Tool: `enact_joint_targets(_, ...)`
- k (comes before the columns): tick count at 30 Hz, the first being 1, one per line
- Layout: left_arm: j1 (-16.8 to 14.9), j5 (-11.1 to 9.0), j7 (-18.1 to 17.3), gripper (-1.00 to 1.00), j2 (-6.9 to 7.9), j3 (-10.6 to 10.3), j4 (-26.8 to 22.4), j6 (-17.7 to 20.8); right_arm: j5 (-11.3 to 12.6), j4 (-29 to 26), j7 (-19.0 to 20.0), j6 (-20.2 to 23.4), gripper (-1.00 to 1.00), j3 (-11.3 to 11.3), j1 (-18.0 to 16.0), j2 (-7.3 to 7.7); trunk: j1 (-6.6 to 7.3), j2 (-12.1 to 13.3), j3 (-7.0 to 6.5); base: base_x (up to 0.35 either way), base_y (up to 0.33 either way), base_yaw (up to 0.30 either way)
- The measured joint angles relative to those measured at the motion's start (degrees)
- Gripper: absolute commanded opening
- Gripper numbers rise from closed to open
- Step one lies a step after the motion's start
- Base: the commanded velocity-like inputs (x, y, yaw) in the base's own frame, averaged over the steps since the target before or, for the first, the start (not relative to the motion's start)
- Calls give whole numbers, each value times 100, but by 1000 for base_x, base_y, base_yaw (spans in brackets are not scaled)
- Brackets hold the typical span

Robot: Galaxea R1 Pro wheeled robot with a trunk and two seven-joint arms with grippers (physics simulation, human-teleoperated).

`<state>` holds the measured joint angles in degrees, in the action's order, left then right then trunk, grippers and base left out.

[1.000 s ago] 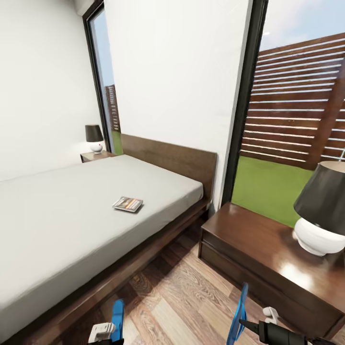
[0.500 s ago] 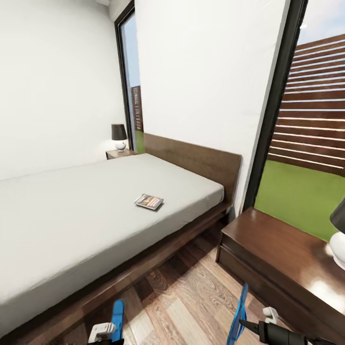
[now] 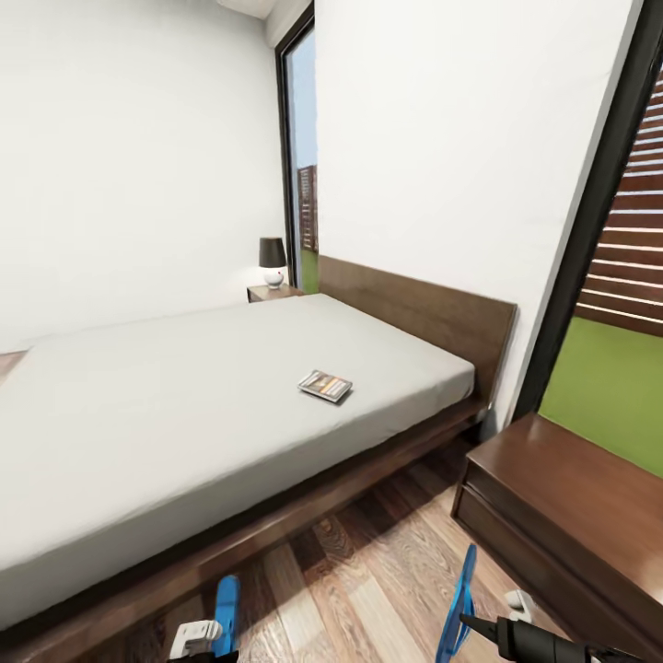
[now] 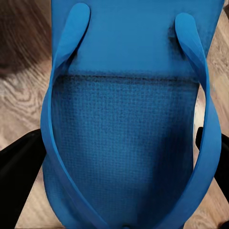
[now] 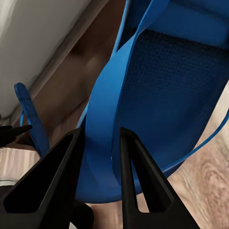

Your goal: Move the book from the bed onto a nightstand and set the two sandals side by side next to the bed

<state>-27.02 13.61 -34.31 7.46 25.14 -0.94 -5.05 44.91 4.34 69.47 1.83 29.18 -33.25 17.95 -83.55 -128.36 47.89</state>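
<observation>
Head view: book (image 3: 325, 385) flat on the bed (image 3: 184, 405), toward its right side near the headboard; one blue sandal (image 3: 226, 603) in each arm's grip, low at the near edge.

Left wrist view: left sandal (image 4: 129, 119) held sole-down between black jaws, seemingly clamped at its edges, so liable to twist on release.

Right wrist view: right gripper (image 5: 102, 143) pinching only the right sandal (image 5: 162, 95) by its strap; could swing and land crooked, not beside its mate.

The head view's lower edge cuts off both sandals (image 3: 226, 615) (image 3: 458, 608) and both hands. The book (image 3: 325, 385) on the bed (image 3: 138, 414) is too small to read. The nightstand (image 3: 589, 516) is cropped at right.
</observation>
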Motion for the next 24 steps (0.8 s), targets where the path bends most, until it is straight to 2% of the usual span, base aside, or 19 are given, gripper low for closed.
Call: enact_joint_targets(24, 0, -5, 0, -100, 0, 0, 0, 0, 0, 0, 1, 0, -100, 0, 0, 0, 0, 0, 0, 0, 0, 292)
